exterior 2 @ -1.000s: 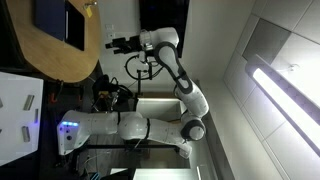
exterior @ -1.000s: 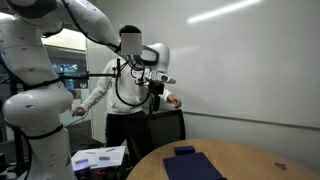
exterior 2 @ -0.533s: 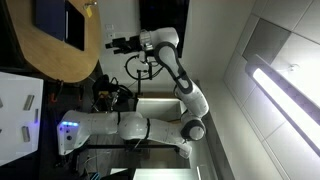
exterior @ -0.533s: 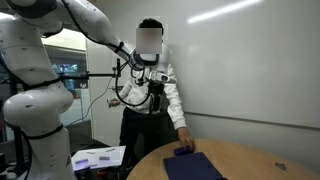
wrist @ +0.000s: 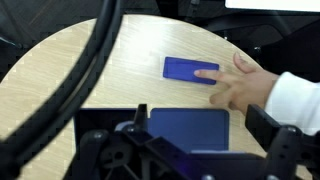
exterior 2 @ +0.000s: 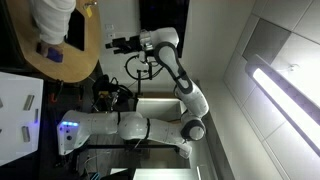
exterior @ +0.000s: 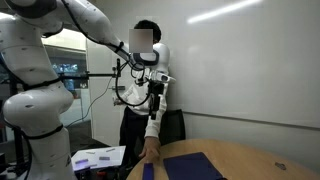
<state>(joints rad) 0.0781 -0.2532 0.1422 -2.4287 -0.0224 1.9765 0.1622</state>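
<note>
My gripper (exterior: pixel 155 97) hangs high above a round wooden table (exterior: pixel 240 158), open and empty, touching nothing. In the wrist view its two dark fingers (wrist: pixel 285 150) stand wide apart at the bottom. Below it lies a large dark blue flat pad (wrist: pixel 188 128), also seen in an exterior view (exterior: pixel 195 167). A person's hand (wrist: pixel 245 85) rests its fingertips on a small blue rectangular block (wrist: pixel 190 69). In both exterior views that block sits near the table's edge (exterior: pixel 148 171) (exterior 2: pixel 52 53).
A person in a white shirt (exterior: pixel 140 110) stands behind the table, arm reaching down to it. A thick black cable (wrist: pixel 80 80) arcs across the wrist view. The robot's white base (exterior: pixel 46 167) and a side table with small grey bars stand beside the round table.
The person has leaned in and slid the small blue block away from the large pad to the table's edge. My arm and gripper have not moved.
</note>
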